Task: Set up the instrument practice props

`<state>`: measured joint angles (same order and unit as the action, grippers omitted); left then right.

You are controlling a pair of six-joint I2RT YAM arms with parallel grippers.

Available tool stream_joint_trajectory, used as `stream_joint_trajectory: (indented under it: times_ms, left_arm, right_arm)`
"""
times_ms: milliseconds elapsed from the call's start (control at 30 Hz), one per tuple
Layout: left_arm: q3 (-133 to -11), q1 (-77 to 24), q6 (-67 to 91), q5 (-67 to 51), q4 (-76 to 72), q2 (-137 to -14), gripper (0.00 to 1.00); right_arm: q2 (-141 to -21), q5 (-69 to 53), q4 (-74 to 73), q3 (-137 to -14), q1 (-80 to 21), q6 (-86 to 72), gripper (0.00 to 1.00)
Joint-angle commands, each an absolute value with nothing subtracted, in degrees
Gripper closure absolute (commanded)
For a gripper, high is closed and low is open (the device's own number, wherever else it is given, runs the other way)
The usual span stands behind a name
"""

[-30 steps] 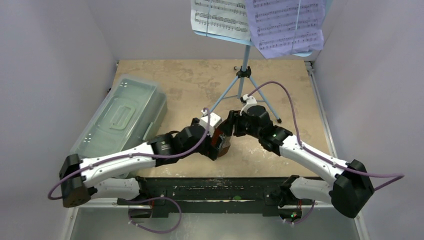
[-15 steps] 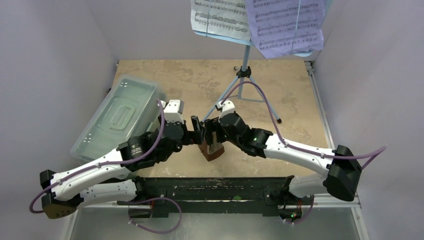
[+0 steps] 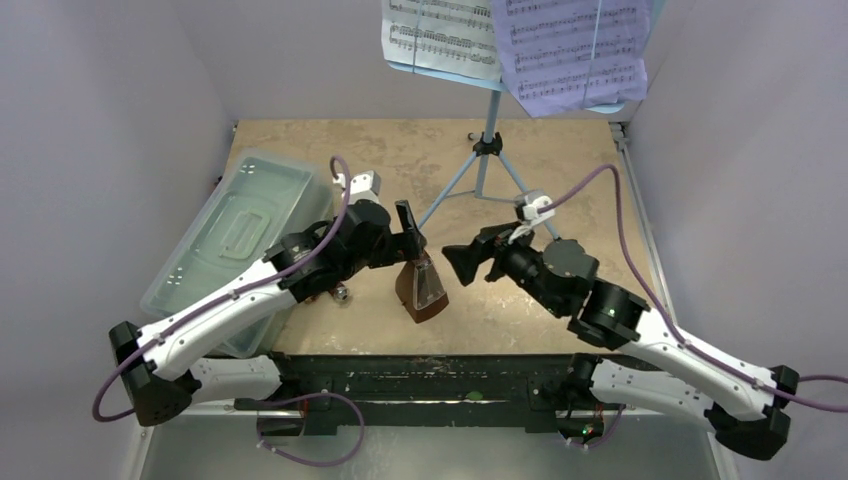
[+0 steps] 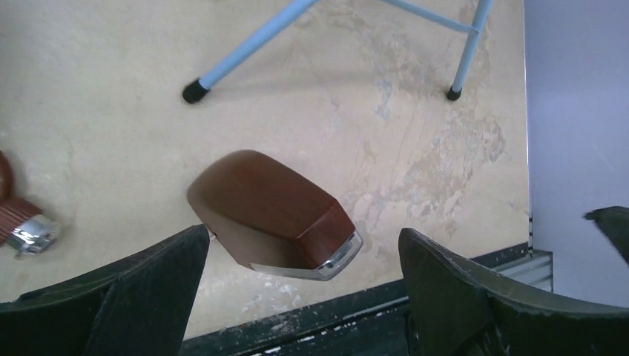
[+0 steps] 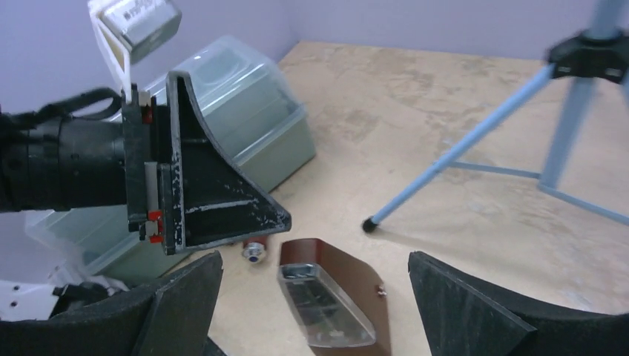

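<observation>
The small brown pyramid metronome (image 3: 421, 291) with its clear cover stands free on the table between my two grippers. My left gripper (image 3: 410, 238) is open just above and behind it, with the metronome (image 4: 271, 215) showing between the jaws. My right gripper (image 3: 456, 263) is open just to its right, and the metronome (image 5: 334, 297) lies below the jaws. The light-blue tripod music stand (image 3: 490, 125) stands at the back. White (image 3: 440, 35) and lilac (image 3: 575, 50) sheet-music pages are on its desk.
A large clear lidded box (image 3: 245, 235) lies at the left, also in the right wrist view (image 5: 245, 104). A small brown and silver piece (image 3: 342, 292) lies left of the metronome. A stand leg's foot (image 4: 194, 90) rests close behind the metronome. Walls close in the sides.
Both grippers were closed in around the metronome. Now they have drawn apart and stand open, the left one back and the right one to the right. The metronome stands alone.
</observation>
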<state>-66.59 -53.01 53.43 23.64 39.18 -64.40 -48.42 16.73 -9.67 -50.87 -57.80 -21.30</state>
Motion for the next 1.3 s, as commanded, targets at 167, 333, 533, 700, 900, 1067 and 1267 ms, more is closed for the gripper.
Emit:
stream_joint_trajectory:
  times_ms: [167, 333, 533, 700, 900, 1067, 1267]
  left_arm:
    - [-71.4, -52.4, 64.4, 9.7, 42.9, -78.1, 0.01]
    - [-71.4, -52.4, 67.9, 15.2, 46.3, -81.8, 0.12]
    - [-71.6, -52.4, 68.0, 19.4, 46.6, -85.9, 0.16]
    - [-71.5, -52.5, 68.7, 20.8, 47.3, -88.5, 0.15]
    - [-72.8, -52.5, 66.7, 26.3, 47.8, -90.5, 0.44]
    - [-74.2, -52.4, 55.3, 29.3, 46.4, -91.1, 0.63]
    - [-68.1, -52.4, 37.7, 26.4, 37.1, -85.9, 0.76]
  right_arm:
    - [-38.8, 35.6, -17.5, -44.0, -57.8, -26.0, 0.01]
    - [-38.9, 34.2, -16.7, -42.8, -57.8, -27.1, 0.01]
    - [-40.5, 32.2, -15.0, -41.0, -57.8, -28.1, 0.01]
    - [-41.8, 31.4, -14.1, -40.2, -57.8, -28.4, 0.01]
    - [-44.2, 30.9, -13.0, -40.4, -57.8, -27.8, 0.01]
    - [-45.7, 29.9, -12.5, -40.5, -57.8, -27.4, 0.01]
    - [-50.5, 18.3, -4.5, -37.7, -55.9, -25.7, 0.01]
